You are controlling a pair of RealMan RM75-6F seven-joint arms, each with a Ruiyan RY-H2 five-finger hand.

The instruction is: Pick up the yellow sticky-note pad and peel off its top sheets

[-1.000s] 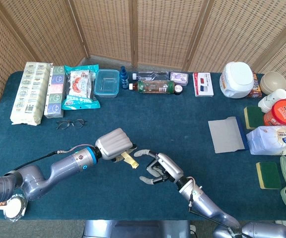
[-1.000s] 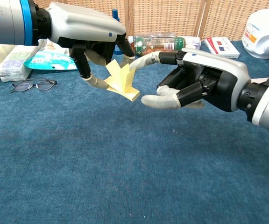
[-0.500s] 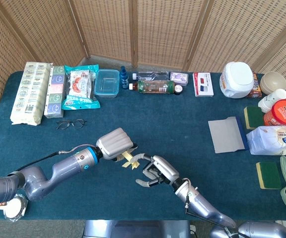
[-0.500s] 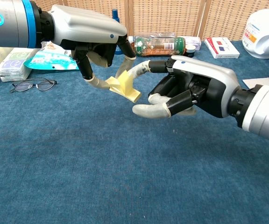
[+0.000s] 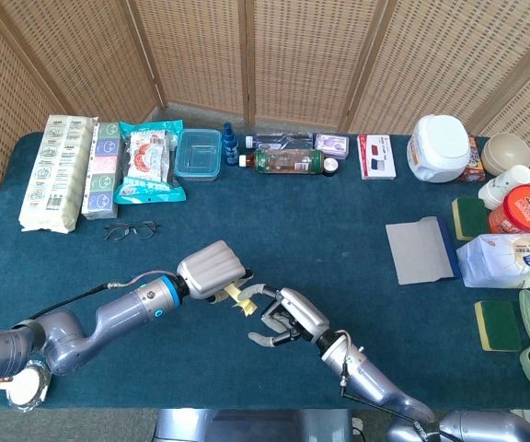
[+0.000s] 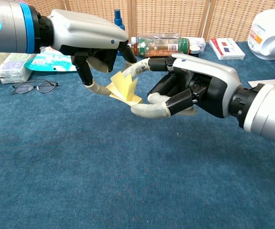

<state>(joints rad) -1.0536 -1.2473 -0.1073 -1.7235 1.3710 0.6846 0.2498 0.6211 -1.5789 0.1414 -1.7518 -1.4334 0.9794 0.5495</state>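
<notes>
Pad (image 6: 123, 90) between left (image 6: 92, 40) and right robot hand (image 6: 195, 88)

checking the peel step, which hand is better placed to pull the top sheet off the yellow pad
The right hand. The left hand already holds the sticky-note pad clear of the table, so it serves as the anchor. The right hand's fingers reach to the lifted top sheet, apparently touching it, so it is probably best placed to peel.

light: bright, even | shadows: soft, faint | focus: sharp both views | glare: none
</notes>
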